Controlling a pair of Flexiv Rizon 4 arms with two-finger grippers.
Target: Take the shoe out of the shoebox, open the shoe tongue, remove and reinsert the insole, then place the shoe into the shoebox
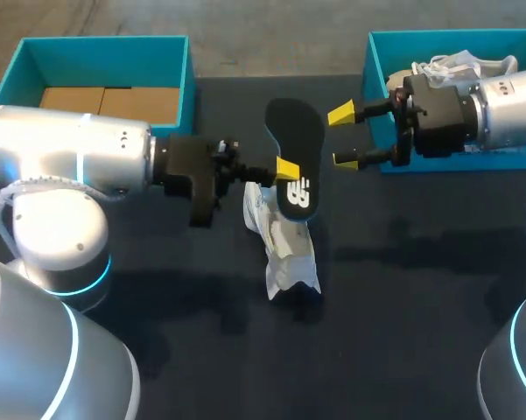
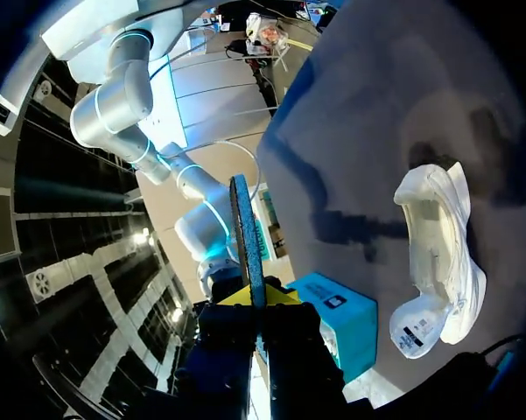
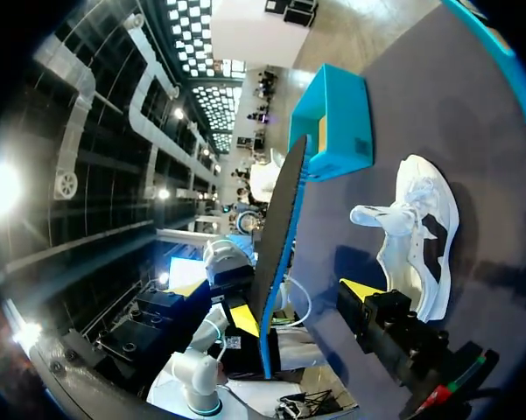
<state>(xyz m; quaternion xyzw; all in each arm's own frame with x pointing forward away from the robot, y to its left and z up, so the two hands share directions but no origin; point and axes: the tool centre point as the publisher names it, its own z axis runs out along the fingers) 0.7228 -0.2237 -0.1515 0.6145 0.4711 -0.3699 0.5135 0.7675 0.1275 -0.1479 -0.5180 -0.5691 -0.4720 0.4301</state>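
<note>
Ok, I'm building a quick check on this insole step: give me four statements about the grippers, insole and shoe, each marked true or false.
1. The left gripper is shut on the insole. True.
2. The insole sits inside the shoe. False: it is held in the air, out of the shoe.
3. The right gripper is shut on the shoe. False: it is open, beside the insole.
4. The shoe lies on the table. True.

Insole [image 1: 296,144] in my L gripper [image 1: 285,169], above shoe [image 1: 284,245] at table [image 1: 403,289] ctr; R gripper [image 1: 343,136] just right of insole. L box [image 1: 105,52] back-left, R box [image 1: 376,61] back-right.
</note>
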